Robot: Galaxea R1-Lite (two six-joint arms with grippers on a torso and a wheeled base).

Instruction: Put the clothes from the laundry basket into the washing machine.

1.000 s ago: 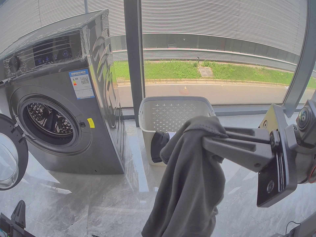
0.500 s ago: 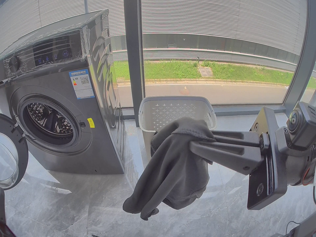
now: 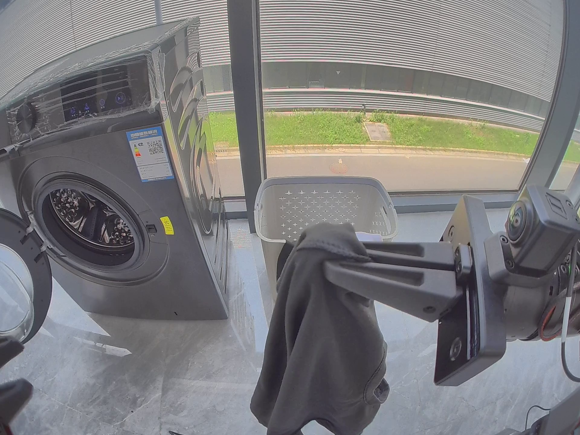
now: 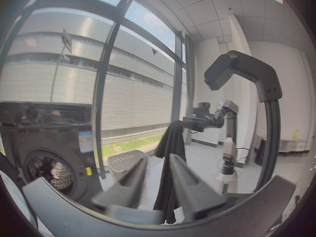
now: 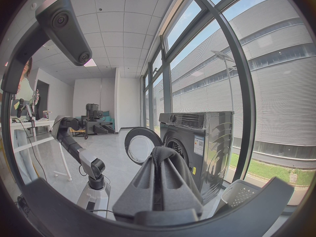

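Head view first: where does the washing machine (image 3: pixel 115 176) lie from the right hand (image 3: pixel 339 258)?

Off to its left and well apart, across bare floor (image 3: pixel 169 370). The drum mouth faces the robot, and the round door (image 3: pixel 18 279) is swung wide open on the side away from the hand.

And the laundry basket (image 3: pixel 326 203)?

Just behind the hand, by the window.

What is the hand carrying?

It is clamped tight on the top fold of a dark grey garment (image 3: pixel 320 339). The garment hangs straight down below the hand, long axis upright.

So the coming move?

I'd judge a sideways carry leftward to the left hand, so that it can grip the cloth too. The left hand (image 4: pixel 158 159) looks nearer the machine, but its fingers are parted and it holds nothing.

Anything hard to read?

The garment's lower end is cut off at the bottom of the head view, and it hides the lower front of the basket. A pale scrap (image 3: pixel 368 235) peeks at the rim, so I can't tell what lies inside.
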